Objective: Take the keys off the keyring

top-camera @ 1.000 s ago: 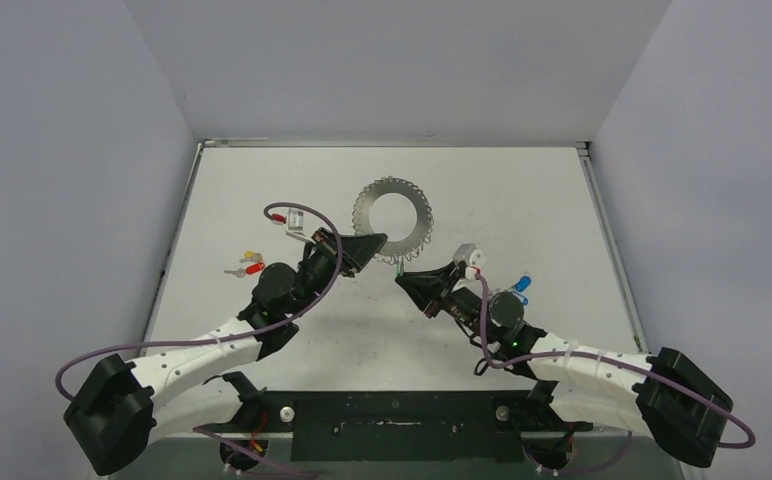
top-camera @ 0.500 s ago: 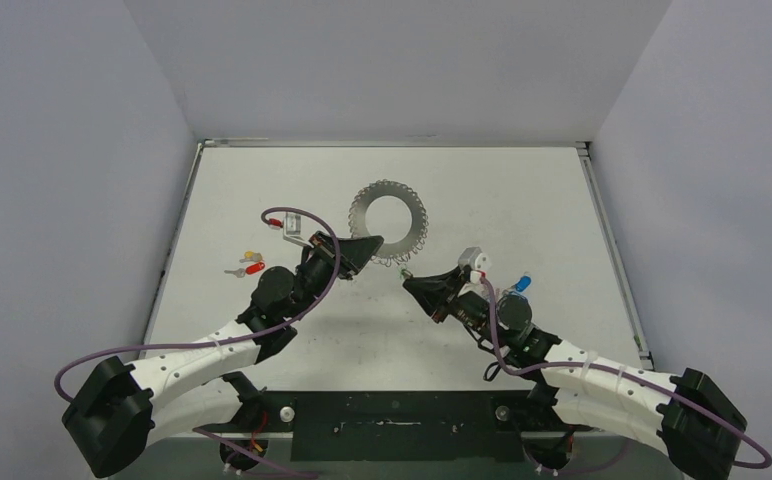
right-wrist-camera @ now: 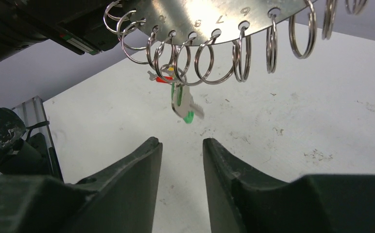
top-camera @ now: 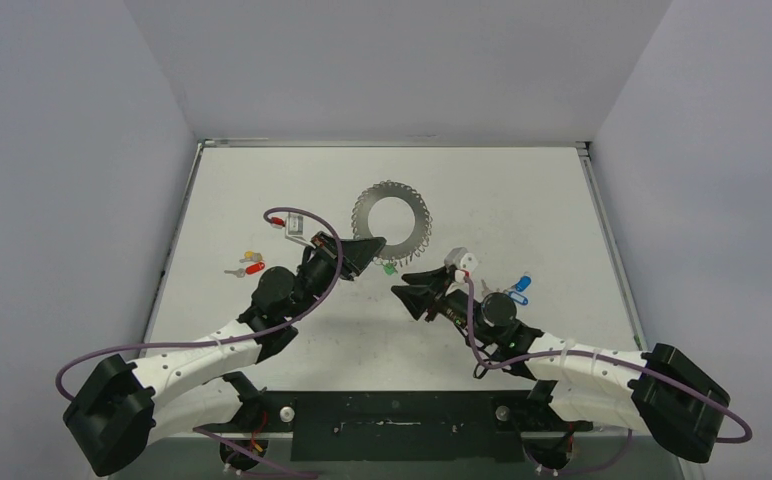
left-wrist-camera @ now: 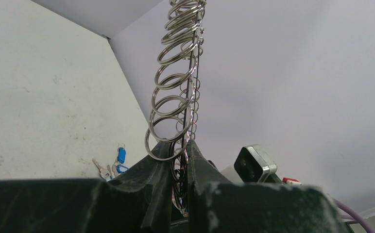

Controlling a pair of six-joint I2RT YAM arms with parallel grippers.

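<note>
right gripper (right-wrist-camera: pixel 181 141), nearest, jaws parted and empty. just beyond, at twelve o'clock, the key (right-wrist-camera: pixel 185 108): judged light and rigid, apparently hooked on a wire loop (right-wrist-camera: pixel 176 63); take it by the green tag (right-wrist-camera: pixel 189 116). left gripper (top-camera: pixel 370 245), at seven o'clock on the keyring (top-camera: pixel 420 225), clamps its stiff rim.

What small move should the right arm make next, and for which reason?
Probably ease the right gripper forward and slightly up, until its jaws flank the green-tagged key. The jaws stand apart and empty, just short of the key, which hangs from a wire loop of the keyring; the left gripper clamps the ring's rim, so it seems steady.
</note>
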